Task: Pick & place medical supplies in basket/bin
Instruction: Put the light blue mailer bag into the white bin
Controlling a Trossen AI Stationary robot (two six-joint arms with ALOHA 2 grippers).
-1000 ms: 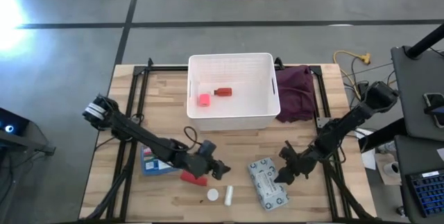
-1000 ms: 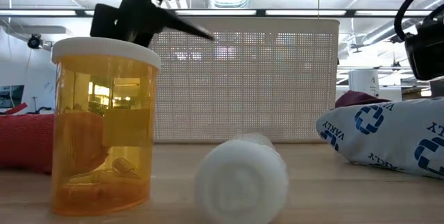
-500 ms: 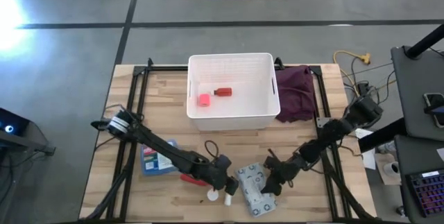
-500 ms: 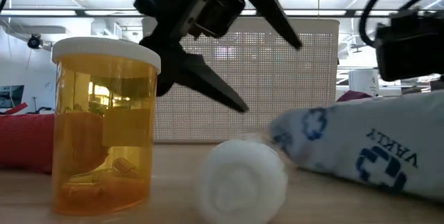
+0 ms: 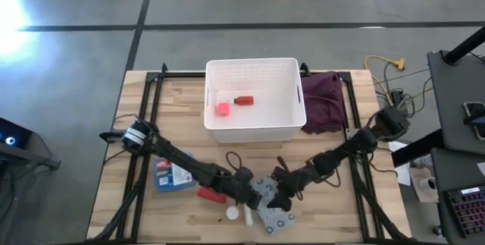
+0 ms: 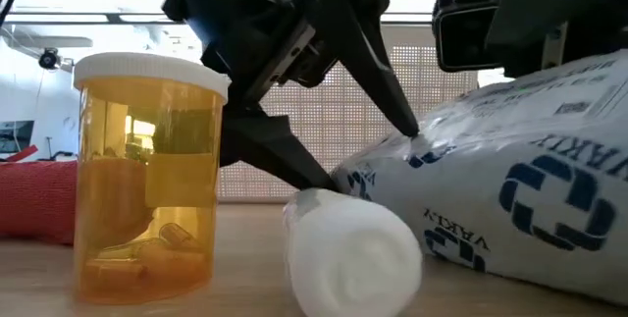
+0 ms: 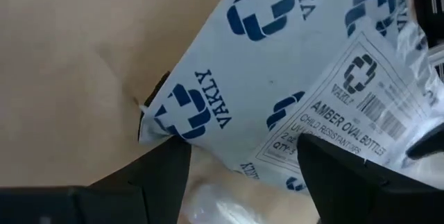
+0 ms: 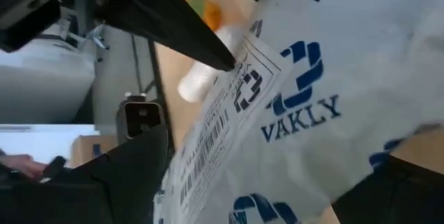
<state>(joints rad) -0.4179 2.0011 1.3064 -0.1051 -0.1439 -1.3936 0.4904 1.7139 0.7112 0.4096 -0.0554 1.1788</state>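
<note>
The grey-white patterned pack (image 5: pixel 271 213) lies near the table's near edge, its right end tipped up in the low view (image 6: pixel 520 209). My right gripper (image 5: pixel 282 193) is open around it from the right. My left gripper (image 5: pixel 258 193) is open at the pack's left end, one finger on each side of it (image 7: pixel 239 148). One small white bottle lies on the table beside the pack. The red tube (image 5: pixel 212 194) and blue box (image 5: pixel 170 175) lie under the left arm. The white bin (image 5: pixel 254 127) holds a red bottle (image 5: pixel 242 100) and a pink piece (image 5: pixel 222 109). My left gripper is open, and the tip of one finger (image 6: pixel 407 132) rests on the pack's top face by its printed label (image 8: pixel 239 68), coming slanting down from the left. The other finger (image 6: pixel 294 160) stands below and clear of the pack. My right gripper has the pack between its two fingers (image 8: pixel 132 168), across its right part (image 8: pixel 312 64), coming slanting down from the table's right. The pack is tilted: its right end is raised and its left end (image 6: pixel 363 180) is low by the lying white bottle.
An amber pill bottle with a white cap (image 6: pixel 147 170) stands upright close to the low camera, with a white bottle (image 6: pixel 353 253) lying next to it. The maroon cloth (image 5: pixel 322 101) lies right of the bin. Black frame rails (image 5: pixel 148 116) run along the table's sides.
My right gripper has moved toward the table's left edge, dragging the pack along the table and tipping its right end up. My left gripper has moved right and toward the near edge, staying open, and now meets the pack's left end.
</note>
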